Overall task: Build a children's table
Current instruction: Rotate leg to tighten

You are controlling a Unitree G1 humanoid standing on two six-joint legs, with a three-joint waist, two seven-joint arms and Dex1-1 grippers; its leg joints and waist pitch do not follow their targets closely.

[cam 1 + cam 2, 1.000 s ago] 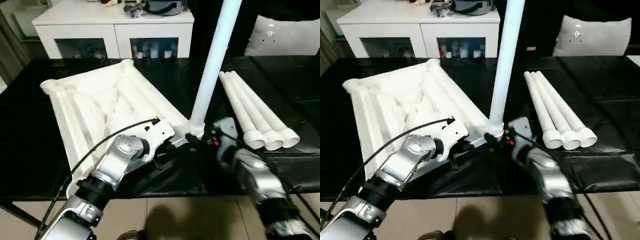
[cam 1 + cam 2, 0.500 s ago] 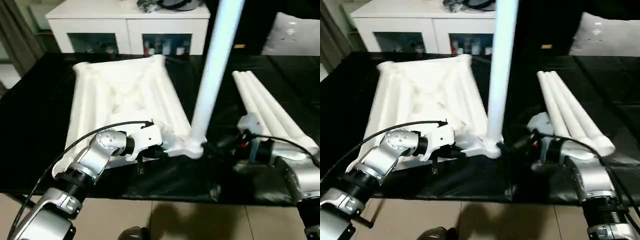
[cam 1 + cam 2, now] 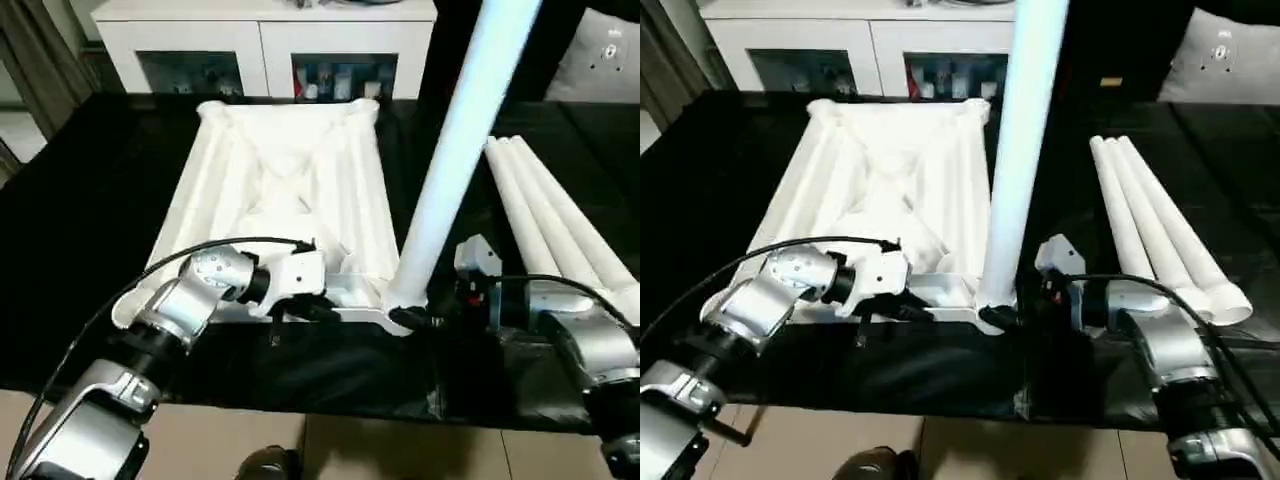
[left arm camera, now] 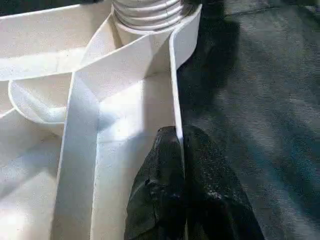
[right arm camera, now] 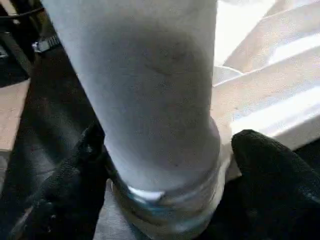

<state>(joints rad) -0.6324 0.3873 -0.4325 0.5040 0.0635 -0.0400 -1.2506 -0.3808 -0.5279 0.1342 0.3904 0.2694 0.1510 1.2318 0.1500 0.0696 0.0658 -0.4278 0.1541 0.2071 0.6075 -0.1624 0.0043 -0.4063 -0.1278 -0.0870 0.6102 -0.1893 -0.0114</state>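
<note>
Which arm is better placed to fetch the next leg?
Right. Its right gripper straddles the standing leg beside the three spare legs; the left gripper pinches the tabletop's rim.

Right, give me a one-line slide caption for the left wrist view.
Left gripper pinches the tabletop's edge wall beside the corner socket holding an upright leg.

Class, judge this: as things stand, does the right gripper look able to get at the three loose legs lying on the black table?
Probably yes: the right gripper straddles the upright leg, and the loose legs lie uncovered beside that arm.
</note>
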